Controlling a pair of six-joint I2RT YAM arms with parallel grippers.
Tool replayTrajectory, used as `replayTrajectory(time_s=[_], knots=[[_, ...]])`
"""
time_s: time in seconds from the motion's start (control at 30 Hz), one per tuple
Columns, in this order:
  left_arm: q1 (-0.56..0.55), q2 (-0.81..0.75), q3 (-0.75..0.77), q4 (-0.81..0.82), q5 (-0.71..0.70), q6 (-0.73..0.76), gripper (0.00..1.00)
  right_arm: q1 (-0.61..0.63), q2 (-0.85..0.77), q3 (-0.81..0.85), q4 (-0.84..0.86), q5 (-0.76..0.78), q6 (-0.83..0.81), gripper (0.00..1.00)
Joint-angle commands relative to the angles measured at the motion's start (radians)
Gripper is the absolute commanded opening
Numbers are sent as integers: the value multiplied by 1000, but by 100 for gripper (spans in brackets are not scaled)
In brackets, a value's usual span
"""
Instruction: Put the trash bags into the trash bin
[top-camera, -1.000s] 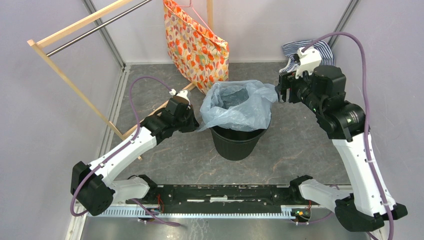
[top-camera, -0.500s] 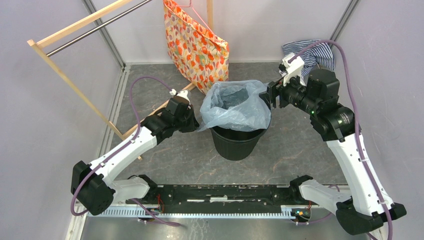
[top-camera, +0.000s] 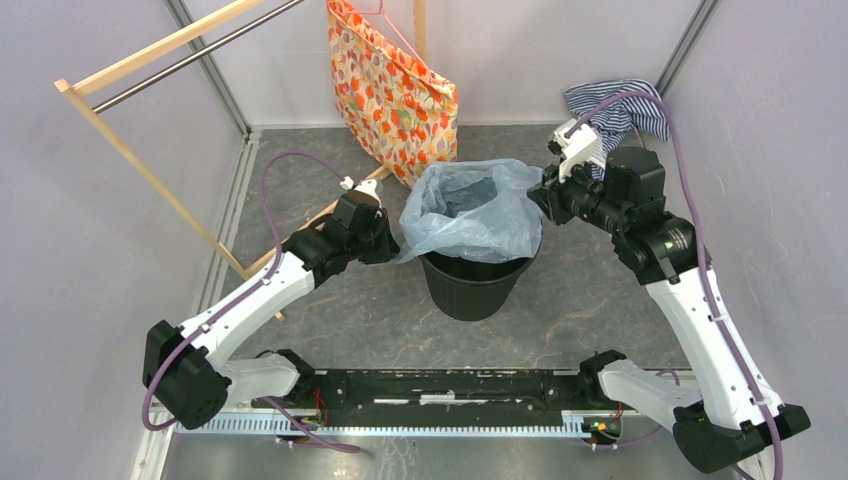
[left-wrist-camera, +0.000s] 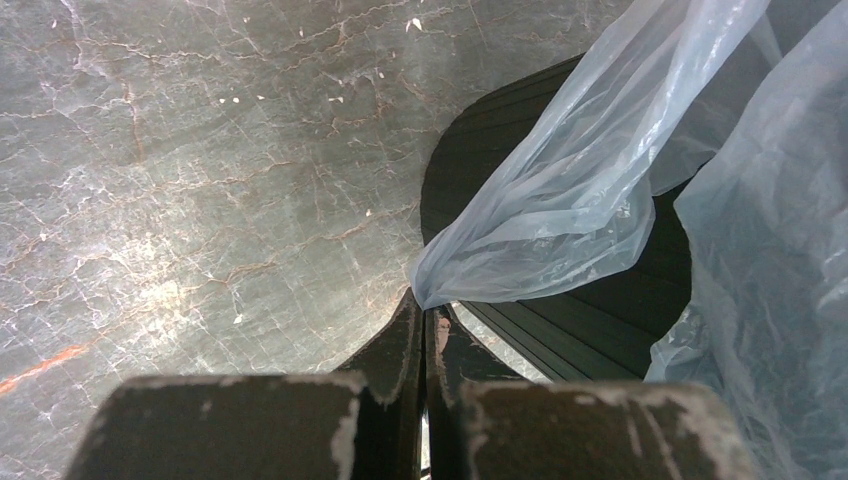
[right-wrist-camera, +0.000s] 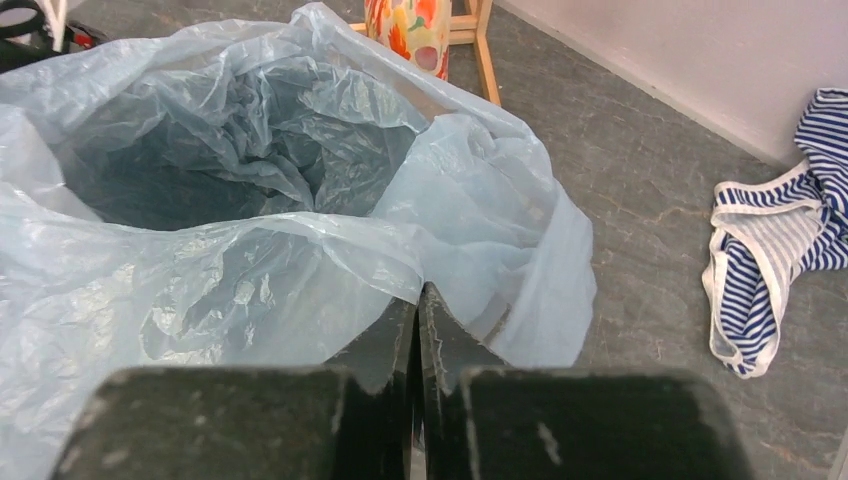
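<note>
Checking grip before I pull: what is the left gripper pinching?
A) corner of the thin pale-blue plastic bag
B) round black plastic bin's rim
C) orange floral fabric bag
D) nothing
A: the left gripper is shut on a stretched corner of the thin pale-blue plastic bag.

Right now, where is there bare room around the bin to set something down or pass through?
Free: the table between trash bin and base rail. Crowded: behind the bin, with floral bag, wooden rack, striped cloth; left claw and right claw pinch the trash bag at its rim.
</note>
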Motion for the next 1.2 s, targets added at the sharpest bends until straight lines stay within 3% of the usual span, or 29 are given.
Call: replayTrajectory(time_s=[0.0,0.43,0.63,0.9,1.17], knots=[[-4,-11,40,35,20,11,2,-3,-76,9,-30,35,55,3],[-4,-62,-17,41,83,-40,2,-3,-373,-271,-115,54,207,0],[-4,-72,-72,63,107,-69,2,-2,-474,-449,-76,-1,278,0],[-5,-22,-125,94,106,-101,2,-3,-528,-618,16,-47,348,0],[-3,96,-114,120,80,-98,2,-3,-536,-669,58,-31,363,0]])
